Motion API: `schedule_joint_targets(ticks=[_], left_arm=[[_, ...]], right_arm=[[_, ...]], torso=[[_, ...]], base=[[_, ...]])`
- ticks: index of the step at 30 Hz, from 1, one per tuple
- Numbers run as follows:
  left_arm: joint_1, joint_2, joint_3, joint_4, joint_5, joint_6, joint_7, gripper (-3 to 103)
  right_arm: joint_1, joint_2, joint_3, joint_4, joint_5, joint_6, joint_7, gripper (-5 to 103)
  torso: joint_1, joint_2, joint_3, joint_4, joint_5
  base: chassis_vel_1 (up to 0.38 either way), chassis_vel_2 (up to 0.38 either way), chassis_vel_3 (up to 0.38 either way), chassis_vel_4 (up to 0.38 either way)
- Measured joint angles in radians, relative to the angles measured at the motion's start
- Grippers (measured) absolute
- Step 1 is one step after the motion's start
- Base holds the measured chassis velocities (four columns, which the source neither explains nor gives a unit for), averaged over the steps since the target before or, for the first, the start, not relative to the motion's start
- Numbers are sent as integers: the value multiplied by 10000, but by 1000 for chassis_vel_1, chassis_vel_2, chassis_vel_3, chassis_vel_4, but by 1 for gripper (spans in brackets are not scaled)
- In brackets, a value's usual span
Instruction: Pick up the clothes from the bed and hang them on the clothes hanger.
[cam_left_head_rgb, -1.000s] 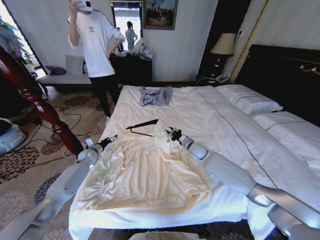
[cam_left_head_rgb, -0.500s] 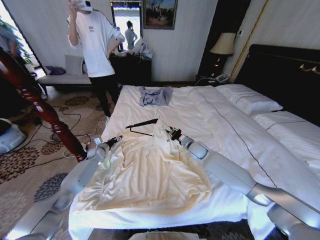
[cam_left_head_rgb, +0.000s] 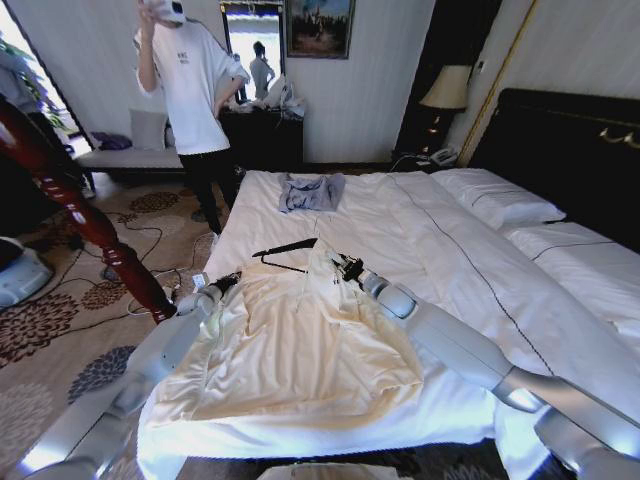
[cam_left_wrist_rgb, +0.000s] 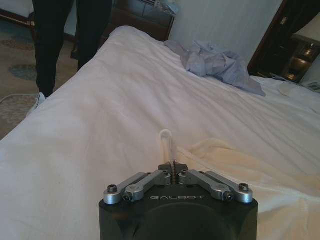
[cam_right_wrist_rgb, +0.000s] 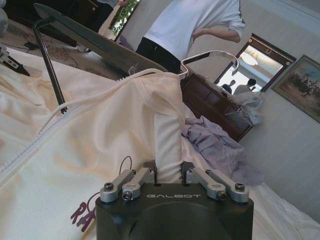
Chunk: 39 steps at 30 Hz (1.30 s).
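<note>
Left gripper (cam_left_wrist_rgb: 173, 169): fingers pinched tight on a fold of the cream thin-fabric long-sleeved shirt (cam_left_head_rgb: 300, 345).
Right gripper (cam_right_wrist_rgb: 169, 172): clamped on the shirt's collar beside the thin black triangular hanger (cam_left_head_rgb: 283, 250).

The shirt (cam_left_head_rgb: 295, 345) lies spread on the bed (cam_left_head_rgb: 470, 270), near its left edge and foot. The hanger (cam_left_head_rgb: 283, 250) is held up off the sheet at the shirt's collar, one arm inside the shirt, the other sticking out to the left. Farther back lies a small garment (cam_left_head_rgb: 311, 192), well apart from the shirt — pillows (cam_left_head_rgb: 495, 197) to the right, by the headboard (cam_left_head_rgb: 570, 150). The left gripper (cam_left_head_rgb: 230, 280) sits at the shirt's left shoulder; the right gripper (cam_left_head_rgb: 350, 268) at the collar's right side. A wooden post (cam_left_head_rgb: 80, 215) leans left of the bed.
</note>
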Motion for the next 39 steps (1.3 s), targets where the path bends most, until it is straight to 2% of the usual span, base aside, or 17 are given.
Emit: schedule_joint_targets(ticks=[2,7,20,23,24,27,33,36,39], left_arm=[[5,8,-6,-35,1,-10,0,1],[26,21,-57,-109,4,-59,-4,1],[444,730,-419,-1442,-644,-215,-105,1],[662,1230,-767,-2427,-1096,-169,-320,1],[662,1230,-767,-2427,-1096,-169,-320,1],[1037,1789,-941,-3719,-1485,-133,-497,1],[1538,2336,-1245,-5348,-1751,-128,-764,1],[1599,2476,-1272,-5670,-1810,-124,-812,1],[1790,2812,-1288,-6485,-1776,-121,-855,1]], right_arm=[[0,20,-6,0,1,-2,3,22],[-29,13,-7,20,5,-12,10,22],[-20,-96,-77,96,-330,-17,1,22],[-126,-175,-136,145,-478,-31,-50,22],[-126,-175,-136,145,-478,-31,-50,22],[-161,-173,-148,137,-581,-46,-73,22],[-162,-213,-231,269,-532,-289,-186,22],[-162,-213,-249,271,-536,-313,-203,22],[-172,-211,-305,179,-626,-329,-237,22]], torso=[[0,0,0,0,1],[1,0,0,-1,1],[1,0,-2,0,-1],[0,0,-1,-1,1],[0,0,-1,-1,1],[0,0,-2,1,1],[0,1,-1,-3,0],[0,0,-2,-2,1],[-1,0,-1,1,1]], base=[[0,0,0,0],[0,0,0,0],[0,0,0,0],[0,0,0,0],[0,0,0,0],[0,0,0,0],[0,0,0,0],[0,0,0,0],[0,0,0,0]])
